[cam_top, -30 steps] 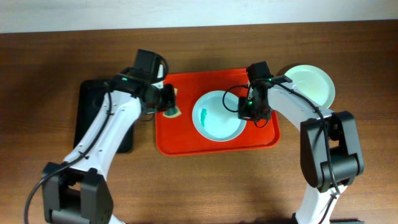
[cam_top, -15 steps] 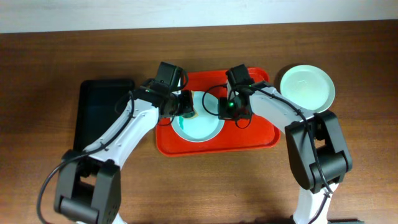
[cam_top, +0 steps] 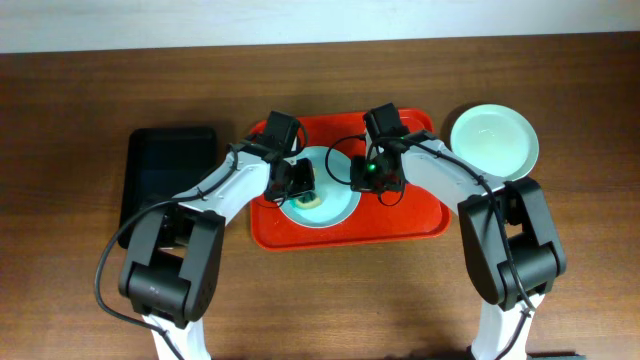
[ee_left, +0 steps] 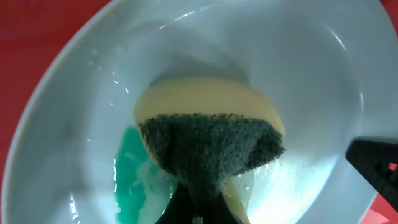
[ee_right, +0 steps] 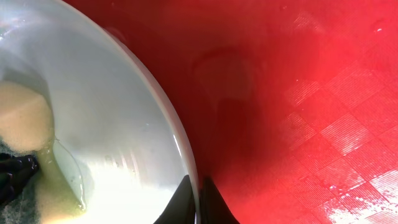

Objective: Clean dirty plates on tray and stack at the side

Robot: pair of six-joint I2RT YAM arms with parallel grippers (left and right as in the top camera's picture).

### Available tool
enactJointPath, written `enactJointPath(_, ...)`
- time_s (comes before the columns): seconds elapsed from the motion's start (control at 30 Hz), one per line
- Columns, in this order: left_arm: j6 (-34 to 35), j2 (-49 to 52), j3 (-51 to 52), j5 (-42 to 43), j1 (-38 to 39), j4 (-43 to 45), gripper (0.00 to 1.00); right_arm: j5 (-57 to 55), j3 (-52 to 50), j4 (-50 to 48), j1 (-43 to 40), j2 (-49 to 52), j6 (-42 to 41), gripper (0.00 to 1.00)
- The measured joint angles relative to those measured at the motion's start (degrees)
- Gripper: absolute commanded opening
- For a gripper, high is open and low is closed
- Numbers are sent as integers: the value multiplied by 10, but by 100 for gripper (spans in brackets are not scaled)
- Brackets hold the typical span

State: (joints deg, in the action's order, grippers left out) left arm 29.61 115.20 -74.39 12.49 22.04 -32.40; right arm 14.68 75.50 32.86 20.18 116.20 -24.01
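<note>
A pale plate (cam_top: 322,205) with a teal smear (ee_left: 130,180) lies on the red tray (cam_top: 400,220). My left gripper (cam_top: 297,182) is shut on a yellow and dark green sponge (ee_left: 211,140) and presses it into the plate (ee_left: 74,124). My right gripper (cam_top: 362,176) is shut on the plate's right rim (ee_right: 180,149); the sponge shows at the left in the right wrist view (ee_right: 25,118). A second pale plate (cam_top: 494,140) lies on the table right of the tray.
A black tray (cam_top: 165,165) lies on the wooden table left of the red tray. The red tray floor (ee_right: 298,93) to the right of the held plate is bare.
My left arm has swung right from the tray's left edge and brought the sponge down into the plate. My right gripper pulled the plate leftwards during the last second.
</note>
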Motion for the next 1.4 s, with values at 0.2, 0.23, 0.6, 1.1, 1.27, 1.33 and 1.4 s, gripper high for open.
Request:
enactJointPath(0.2,0,2,-34,-120,-7,-84,0,4,0,-4,1,1,0,5)
enactJointPath(0.23,0,4,-43,-137,-16,-101,0,9,0,-6,1,2,0,5)
enactJointPath(0.6,-2,-5,-90,-94,-42,-130,0,17,0,-9,10,3,-2,5)
enactJointPath(1.1,-13,21,-62,-83,18,-83,0,17,0,-8,9,3,-2,4)
enactJointPath(1.27,-15,20,-64,-214,16,-113,0,17,0,-8,9,3,2,4)
enactJointPath(1.33,-15,19,-64,-241,9,-122,0,23,0,-10,10,4,15,4)
enactJointPath(1.4,-16,16,-64,-257,6,-129,0,29,0,-13,14,5,35,4)
